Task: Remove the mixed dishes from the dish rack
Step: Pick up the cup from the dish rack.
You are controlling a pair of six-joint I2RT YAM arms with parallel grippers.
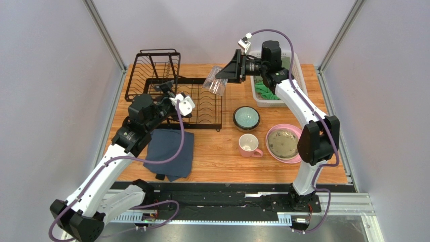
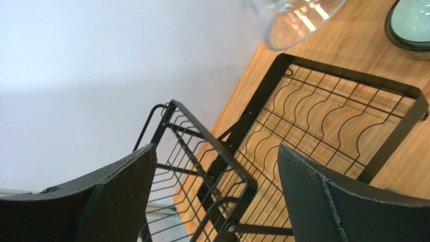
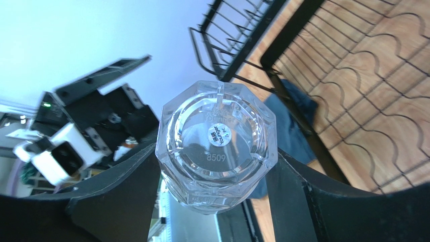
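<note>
Clamps right gripper (image 3: 217, 176) on the clear glass (image 3: 217, 136), lifted above the dish rack (image 1: 186, 79) at its far right corner. Hangs left gripper (image 2: 216, 166) spread apart, gripping nothing, by the rack's raised shelf. Right of the rack, on the table (image 1: 217, 161): dark bowl (image 1: 246, 118), pink mug (image 1: 249, 144), cream plate (image 1: 283, 141) on pink plate (image 1: 287, 161).

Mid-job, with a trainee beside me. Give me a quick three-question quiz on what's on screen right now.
1. True or false: the rack holds no dishes.
2. Which arm holds the glass? A) left B) right C) neither
3. Fill in: the cream plate lies on the ____ plate.

Key: 1 true. 2 B: the right fingers clamp it, and the left fingers are open. 3 pink: it lies on the pink plate.
</note>
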